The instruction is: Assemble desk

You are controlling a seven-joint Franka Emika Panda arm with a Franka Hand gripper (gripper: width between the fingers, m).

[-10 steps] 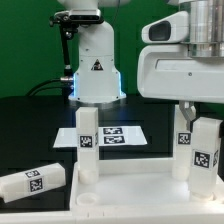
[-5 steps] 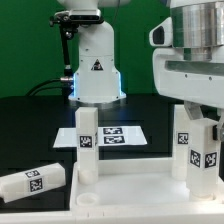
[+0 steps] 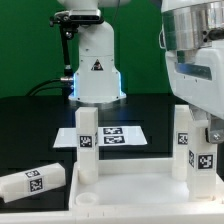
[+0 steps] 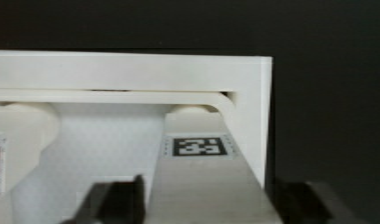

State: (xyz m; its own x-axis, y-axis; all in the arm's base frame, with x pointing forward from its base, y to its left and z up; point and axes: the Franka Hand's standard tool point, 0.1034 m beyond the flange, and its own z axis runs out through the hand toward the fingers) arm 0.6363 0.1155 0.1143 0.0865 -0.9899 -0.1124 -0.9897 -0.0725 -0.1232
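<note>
White plastic desk parts are being shown in the exterior view: the desk top [image 3: 125, 188] is lying flat on the black table [image 3: 30, 125], with a lone leg [image 3: 88, 140] standing on it toward the exterior view's left. A rear leg [image 3: 182, 138] and a front leg [image 3: 205, 158] are standing toward the exterior view's right under the robot arm [image 3: 195, 60], and a loose leg [image 3: 30, 182] is lying beside the top. In the wrist view, the front leg [image 4: 208, 165] is being flanked closely by the dark fingers [image 4: 119, 205] of the gripper [image 4: 213, 205], but whether it is being clamped cannot be told.
</note>
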